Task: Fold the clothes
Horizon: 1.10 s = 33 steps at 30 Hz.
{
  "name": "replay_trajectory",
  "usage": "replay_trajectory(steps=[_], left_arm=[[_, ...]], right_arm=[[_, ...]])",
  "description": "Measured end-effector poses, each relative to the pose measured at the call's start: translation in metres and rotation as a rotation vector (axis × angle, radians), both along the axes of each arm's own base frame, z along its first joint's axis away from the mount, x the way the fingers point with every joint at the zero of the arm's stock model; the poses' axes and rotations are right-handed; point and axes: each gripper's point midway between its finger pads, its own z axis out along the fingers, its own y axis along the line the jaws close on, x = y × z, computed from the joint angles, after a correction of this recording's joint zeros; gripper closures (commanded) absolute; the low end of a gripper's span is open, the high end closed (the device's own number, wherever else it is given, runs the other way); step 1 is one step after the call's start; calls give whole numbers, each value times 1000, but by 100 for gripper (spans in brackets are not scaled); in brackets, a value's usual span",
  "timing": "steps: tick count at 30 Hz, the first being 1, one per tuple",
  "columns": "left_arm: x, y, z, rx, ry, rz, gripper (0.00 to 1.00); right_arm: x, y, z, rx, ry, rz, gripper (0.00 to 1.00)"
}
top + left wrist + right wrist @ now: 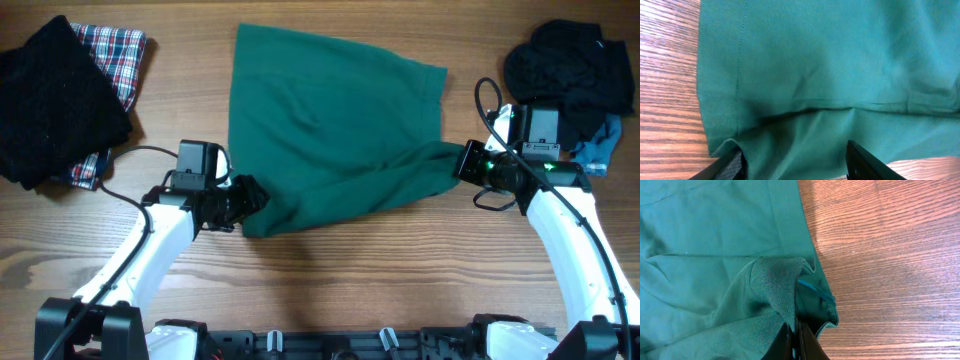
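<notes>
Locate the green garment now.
In the overhead view the garment lies centre frame, between the left end effector at its near-left corner and the right end effector, which pinches its right edge.

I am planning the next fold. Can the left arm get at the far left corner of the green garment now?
Probably yes. The left gripper is at the green garment's near left corner, jaws open, and only bare table lies along that edge up to the far corner.
</notes>
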Motion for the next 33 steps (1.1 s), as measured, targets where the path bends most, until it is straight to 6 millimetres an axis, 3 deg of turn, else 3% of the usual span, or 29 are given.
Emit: replay_trajectory(steps=[3,8,12,22,24,27,29,33], left_arm=[[-6,1,-6,9,39,1,42],[-12,2,-21,19,96,-3,59],[-12,2,-21,22,95,-5,96],[-8,4,-18,32,88,1,96],[2,5,-7,37,62,4,96],[27,14,31,64,-24,14,96],[47,28,70,91,-113,35,96],[56,54,107,107,-188,102,96]], right_arm=[[0,0,0,0,0,0,96],[0,0,0,0,1,1,96],[0,0,0,0,1,1,96],[-2,1,-1,2,9,6,96],[-4,3,-1,8,14,25,96],[-8,7,-2,23,28,39,96],[-16,8,1,29,38,42,96],[-31,12,21,43,15,51,96]])
